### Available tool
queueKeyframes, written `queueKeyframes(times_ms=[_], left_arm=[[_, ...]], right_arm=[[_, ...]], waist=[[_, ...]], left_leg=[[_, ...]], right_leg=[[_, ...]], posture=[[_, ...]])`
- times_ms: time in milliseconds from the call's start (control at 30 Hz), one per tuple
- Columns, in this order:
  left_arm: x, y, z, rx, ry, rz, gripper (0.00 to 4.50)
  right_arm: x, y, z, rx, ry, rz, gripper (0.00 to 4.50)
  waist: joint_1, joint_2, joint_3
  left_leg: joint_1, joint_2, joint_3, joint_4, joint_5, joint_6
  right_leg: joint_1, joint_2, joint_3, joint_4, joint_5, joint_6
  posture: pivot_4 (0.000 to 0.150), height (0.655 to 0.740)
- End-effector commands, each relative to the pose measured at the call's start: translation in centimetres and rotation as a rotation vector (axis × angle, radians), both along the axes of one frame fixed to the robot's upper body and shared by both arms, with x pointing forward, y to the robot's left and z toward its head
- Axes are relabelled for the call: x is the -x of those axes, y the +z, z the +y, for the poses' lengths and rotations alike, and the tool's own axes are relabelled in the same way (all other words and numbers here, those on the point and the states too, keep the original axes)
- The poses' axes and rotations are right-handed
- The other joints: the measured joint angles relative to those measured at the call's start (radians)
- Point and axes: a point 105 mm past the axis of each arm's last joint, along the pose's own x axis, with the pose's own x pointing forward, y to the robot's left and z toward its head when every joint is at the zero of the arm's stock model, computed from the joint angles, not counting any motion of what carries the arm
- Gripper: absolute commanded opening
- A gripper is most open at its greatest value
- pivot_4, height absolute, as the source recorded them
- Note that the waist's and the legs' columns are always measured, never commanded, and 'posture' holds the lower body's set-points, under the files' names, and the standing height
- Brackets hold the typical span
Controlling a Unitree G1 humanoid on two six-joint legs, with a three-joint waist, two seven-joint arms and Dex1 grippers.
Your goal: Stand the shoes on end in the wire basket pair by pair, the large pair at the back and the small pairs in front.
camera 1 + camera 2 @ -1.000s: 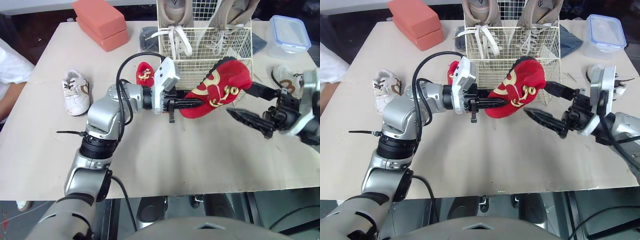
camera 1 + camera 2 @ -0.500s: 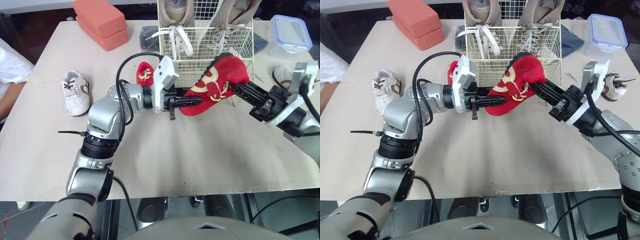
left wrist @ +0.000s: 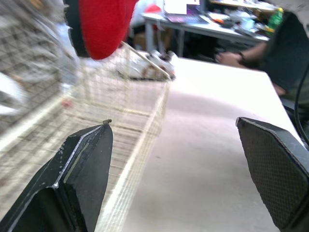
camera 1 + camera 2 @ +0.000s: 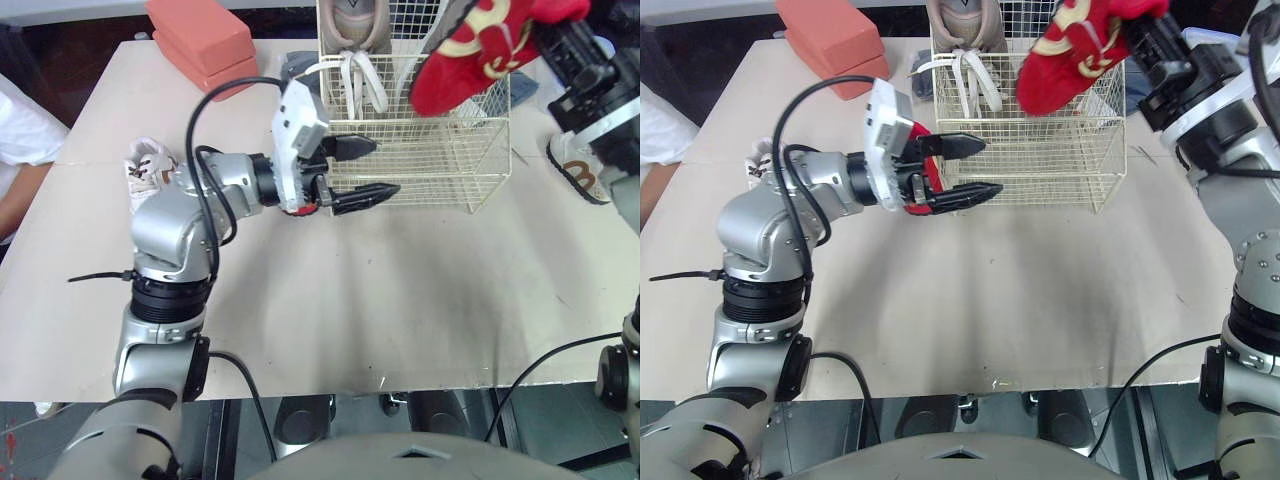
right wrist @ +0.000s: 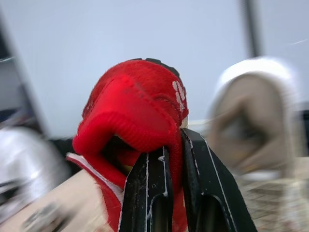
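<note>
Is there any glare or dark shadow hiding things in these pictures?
Head views: the table is evenly lit, with only faint soft shadows and no glare. Right wrist view: the red shoe pinched in the right gripper stands against a bright pale backdrop; its opening is dark inside. Left wrist view: the table is bright and the wire basket pale, nothing hidden by shadow.

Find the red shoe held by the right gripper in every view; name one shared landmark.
Left eye view: red shoe high on the right, held over the wire basket.
Right eye view: red shoe above the basket's right half.
Left wrist view: its lower end hangs above the basket rim.
Right wrist view: the shoe clamped in the right gripper.
Shared landmark: wire basket.
</note>
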Motion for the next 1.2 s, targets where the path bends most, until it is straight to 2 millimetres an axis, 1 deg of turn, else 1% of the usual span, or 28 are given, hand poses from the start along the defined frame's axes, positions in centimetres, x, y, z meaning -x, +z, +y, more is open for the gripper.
queueKeyframes(times_ms=[33, 200, 400, 533, 767, 967, 1000, 1067, 1167, 1200], left_arm=[[0.8, 2.2, 0.5, 0.025, 0.017, -0.073, 4.43], [1.0, 2.6, 1.6, 0.004, 0.072, -0.089, 4.43], [1.2, 3.2, 2.5, -0.01, 0.12, -0.113, 4.43], [1.2, 3.5, 2.9, -0.015, 0.151, -0.123, 4.43], [1.2, 3.7, 2.9, -0.025, 0.164, -0.136, 4.43], [1.1, 3.4, 2.8, -0.033, 0.16, -0.132, 4.43], [1.0, 3.3, 2.8, -0.034, 0.161, -0.132, 4.5], [0.9, 3.2, 2.9, -0.038, 0.164, -0.13, 4.5], [0.8, 3.1, 3.1, -0.046, 0.171, -0.127, 4.5], [0.7, 3.0, 3.2, -0.051, 0.174, -0.127, 4.5]], right_arm=[[-0.6, 0.8, -1.3, -0.021, -0.079, -0.031, 0.0], [-2.8, -0.6, -2.5, -0.013, -0.175, 0.03, 0.0], [-4.1, -2.8, -3.0, 0.025, -0.227, 0.122, 0.0], [-4.5, -3.8, -3.1, 0.067, -0.244, 0.158, 0.0], [-4.8, -5.6, -1.9, 0.166, -0.225, 0.228, 0.0], [-5.0, -7.1, -2.4, 0.2, -0.244, 0.297, 0.0], [-5.0, -7.1, -2.4, 0.197, -0.242, 0.294, 0.66], [-5.0, -7.0, -2.4, 0.195, -0.233, 0.284, 1.44], [-4.8, -7.0, -2.6, 0.205, -0.242, 0.274, 2.95], [-4.8, -6.9, -2.8, 0.204, -0.248, 0.271, 3.33]], waist=[[-0.001, 0.0, 0.0], [-0.003, 0.0, 0.0], [-0.003, 0.0, 0.0], [-0.001, 0.0, 0.0], [-0.001, 0.0, 0.0], [-0.001, 0.0, 0.0], [-0.001, 0.0, 0.0], [-0.002, 0.0, 0.0], [-0.002, 0.0, 0.0], [-0.003, 0.0, 0.0]], left_leg=[[0.0, 0.0, 0.0, 0.0, 0.0, 0.0], [0.0, 0.0, 0.0, 0.0, 0.0, 0.0], [0.0, 0.0, 0.0, -0.001, 0.0, 0.0], [0.0, 0.0, 0.0, -0.001, 0.0, 0.0], [0.0, 0.0, 0.0, -0.001, 0.0, 0.0], [0.0, 0.0, 0.0, -0.001, 0.0, 0.0], [0.0, 0.0, 0.0, -0.001, 0.0, 0.0], [0.0, 0.0, 0.0, -0.001, 0.0, 0.0], [0.0, 0.0, 0.0, -0.001, 0.0, 0.0], [0.0, 0.0, 0.0, -0.001, 0.0, 0.0]], right_leg=[[0.0, 0.0, 0.0, 0.0, 0.0, 0.0], [0.0, 0.0, 0.0, 0.0, 0.0, 0.0], [-0.001, 0.0, 0.0, 0.0, 0.0, 0.0], [-0.001, 0.0, 0.0, 0.0, 0.0, 0.0], [-0.001, 0.0, 0.0, 0.0, 0.0, 0.0], [0.0, 0.0, 0.0, 0.0, 0.0, 0.0], [0.0, 0.0, 0.0, 0.0, 0.0, 0.0], [0.0, 0.0, 0.0, 0.0, 0.0, 0.0], [-0.001, 0.0, 0.0, 0.0, 0.0, 0.0], [-0.001, 0.0, 0.0, 0.0, 0.0, 0.0]], posture=[[0.15, 0.686], [0.15, 0.686], [0.15, 0.686], [0.15, 0.686], [0.15, 0.686], [0.15, 0.686], [0.15, 0.686], [0.15, 0.686], [0.15, 0.686], [0.15, 0.686]])
